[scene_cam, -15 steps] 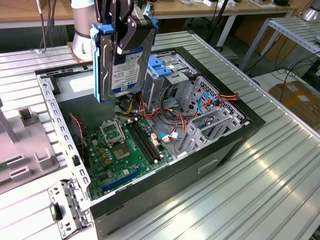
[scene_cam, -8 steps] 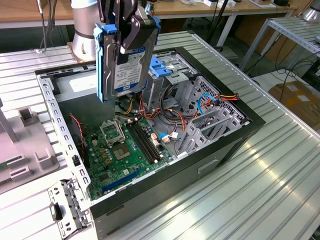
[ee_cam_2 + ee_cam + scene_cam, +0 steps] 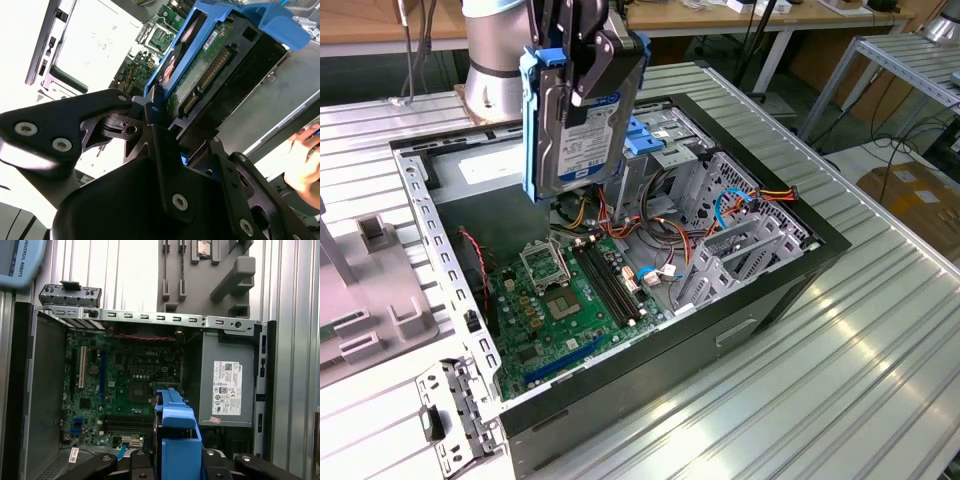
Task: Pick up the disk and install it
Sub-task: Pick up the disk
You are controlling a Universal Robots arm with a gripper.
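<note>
While the open desktop computer case [image 3: 740, 335] lies on its side on a ribbed metal table [image 3: 860, 380], the arm's gripper [image 3: 582, 80] holds the disk [image 3: 570, 150] on edge in the upper centre of the exterior view. There it hangs clear above the chassis and touches nothing inside it. The jaws are closed on the drive's two broad faces. In the second wrist view the black fingers [image 3: 157, 135] pinch one end of the disk [image 3: 210, 70], with its green circuit board and connector turned toward the camera and the blue tab [image 3: 277, 22] at the far end.

Gripping the faces leaves the blue caddy rails [image 3: 530, 120] bare, probably so that they can meet the guides of a bay. The upright hold likely suits a straight drop into the metal drive cage [image 3: 670, 150], which stands well apart from the drive, lower and toward the exterior view's right.

Below the drive lie the motherboard [image 3: 565, 300] and loose bundles of coloured cables [image 3: 660, 215], a likely snag for any descent. The first wrist view looks past the blue caddy [image 3: 177, 440] onto the grey power supply [image 3: 225, 385]. A person's hand [image 3: 305, 160] rests well apart from the drive.
</note>
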